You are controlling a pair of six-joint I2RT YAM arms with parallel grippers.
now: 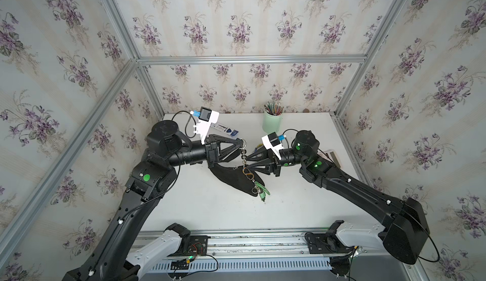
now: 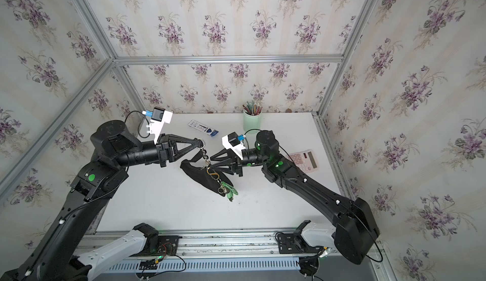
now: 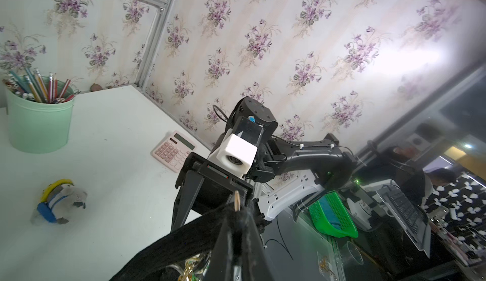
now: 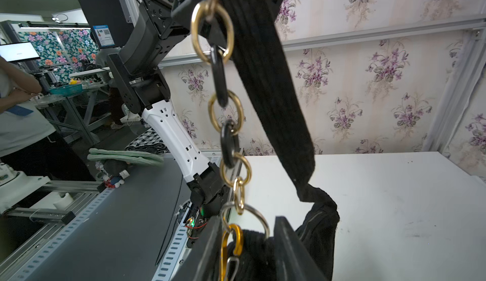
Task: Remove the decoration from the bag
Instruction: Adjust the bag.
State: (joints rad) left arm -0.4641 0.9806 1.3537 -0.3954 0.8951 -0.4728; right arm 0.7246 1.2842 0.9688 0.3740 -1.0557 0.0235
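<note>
Four things, pencil cup (image 1: 273, 124), calculator (image 2: 305, 161), plush toy and white-and-blue box, sat clear on the bench (image 1: 210, 208); the left end effector (image 1: 240, 142) clenched the strap of the bag (image 1: 234, 179), while the right end effector (image 1: 247, 162) straddled the decoration (image 1: 247, 172), grip unclear.

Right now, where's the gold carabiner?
Mid-scene in both top views: the gold carabiner hangs from the ring chain, over the black bag, at the tip of the right gripper.

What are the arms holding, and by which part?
The left jaws pinch the bag by the top of its strap. The right jaws straddle the decoration's carabiner; grip unclear.
</note>
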